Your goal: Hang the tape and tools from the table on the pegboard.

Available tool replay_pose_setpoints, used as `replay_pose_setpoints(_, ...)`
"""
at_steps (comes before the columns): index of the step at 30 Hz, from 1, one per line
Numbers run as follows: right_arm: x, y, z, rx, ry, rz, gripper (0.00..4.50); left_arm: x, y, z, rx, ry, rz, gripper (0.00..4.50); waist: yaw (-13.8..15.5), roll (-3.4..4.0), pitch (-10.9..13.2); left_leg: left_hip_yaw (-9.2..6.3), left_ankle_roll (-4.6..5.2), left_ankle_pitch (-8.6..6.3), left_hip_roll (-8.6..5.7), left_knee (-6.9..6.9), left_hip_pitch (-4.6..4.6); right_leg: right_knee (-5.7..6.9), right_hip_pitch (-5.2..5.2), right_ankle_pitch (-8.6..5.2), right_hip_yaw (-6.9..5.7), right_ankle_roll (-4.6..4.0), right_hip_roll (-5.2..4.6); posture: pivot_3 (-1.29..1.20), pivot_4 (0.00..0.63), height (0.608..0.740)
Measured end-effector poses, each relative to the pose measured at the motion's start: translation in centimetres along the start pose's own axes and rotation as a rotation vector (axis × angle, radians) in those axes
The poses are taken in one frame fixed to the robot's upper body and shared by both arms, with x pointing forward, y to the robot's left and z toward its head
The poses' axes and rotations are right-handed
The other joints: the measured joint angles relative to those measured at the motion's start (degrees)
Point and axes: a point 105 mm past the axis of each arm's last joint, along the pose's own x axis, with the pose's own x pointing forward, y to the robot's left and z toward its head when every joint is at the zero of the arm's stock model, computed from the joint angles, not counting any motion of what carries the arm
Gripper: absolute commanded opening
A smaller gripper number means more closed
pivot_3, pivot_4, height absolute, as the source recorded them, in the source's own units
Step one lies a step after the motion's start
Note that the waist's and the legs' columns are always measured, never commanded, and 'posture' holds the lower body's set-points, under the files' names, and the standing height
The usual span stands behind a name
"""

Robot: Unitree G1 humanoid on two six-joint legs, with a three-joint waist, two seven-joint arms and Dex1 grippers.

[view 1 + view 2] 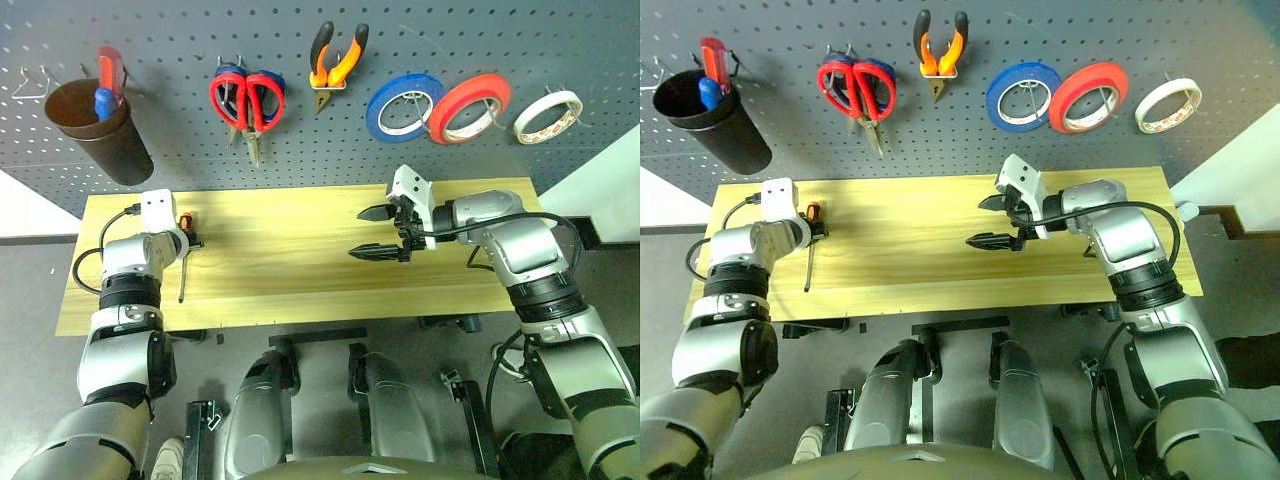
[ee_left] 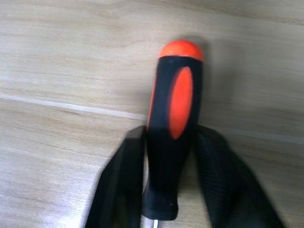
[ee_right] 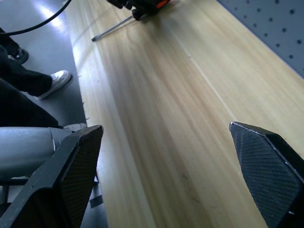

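**Last tool on the desk, left tool closing around its handle**

The screwdriver (image 2: pixel 173 128) lay near the left end of the desk (image 1: pixel 300 260), handle toward the pegboard (image 1: pixel 300 90) and shaft pointing back to the near edge; the left tool (image 1: pixel 183 228) sat at that handle, its two black fingers (image 2: pixel 118 190) pressed against either side of the black-and-orange grip, clamped on it while it lay flat on the wood; taking it by the handle probably left the shaft free to go point-down into the black cup (image 1: pixel 95 130). The right tool (image 1: pixel 380 232) hovered over the middle of the desk with its fingers wide apart and nothing between them, apparently kept clear of the left arm's work.

The rest of the task's things already hung on the pegboard: the red scissors (image 1: pixel 247 100), the orange pliers (image 1: pixel 335 62) and, at the far right past the blue and red rolls, the whitish tape (image 1: pixel 547 116).

The head views placed the whole layout but hid the contact behind the left wrist; the left wrist view showed the fingers against the handle; the right wrist view showed the bare planks between its spread fingers, the screwdriver's shaft far off, and a person's dark trouser leg and white shoe (image 3: pixel 54 81) on the floor beside the desk.
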Motion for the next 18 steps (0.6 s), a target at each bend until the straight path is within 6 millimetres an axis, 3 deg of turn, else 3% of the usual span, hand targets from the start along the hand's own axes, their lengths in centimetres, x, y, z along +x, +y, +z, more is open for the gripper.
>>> replay_pose_setpoints(7, 0.3, -0.3, 0.0, -0.004, -0.016, -0.005, 4.50, -1.3, 0.5, -1.6, -0.007, 0.014, 0.013, 0.89, 0.0, 0.01, 0.0, 0.03, -0.05, 0.02, -0.01, -0.08, 0.01, -0.02, -0.01, -0.02, 0.01, 0.05, 0.01, -0.01, 0.364, 0.730)
replay_pose_setpoints(14, -0.4, -0.5, 1.8, 0.009, -0.103, 0.019, 4.50, -4.7, 0.4, -5.0, 0.062, 0.078, -0.051, 0.89, 0.4, -0.13, -0.2, 0.00, -0.22, 0.10, -0.02, -0.12, -0.26, -0.16, -0.14, 0.07, -0.10, 0.13, 0.01, 0.02, 0.264, 0.730)
replay_pose_setpoints(18, -0.9, -0.2, 2.2, 0.033, -0.138, 0.064, 4.50, -7.1, 0.3, -5.3, 0.101, 0.042, -0.092, 0.89, 0.4, -0.43, -0.7, -0.01, -0.27, 0.12, -0.04, -0.21, -0.64, -0.32, -0.42, 0.12, -0.16, 0.13, -0.01, 0.03, 0.220, 0.730)
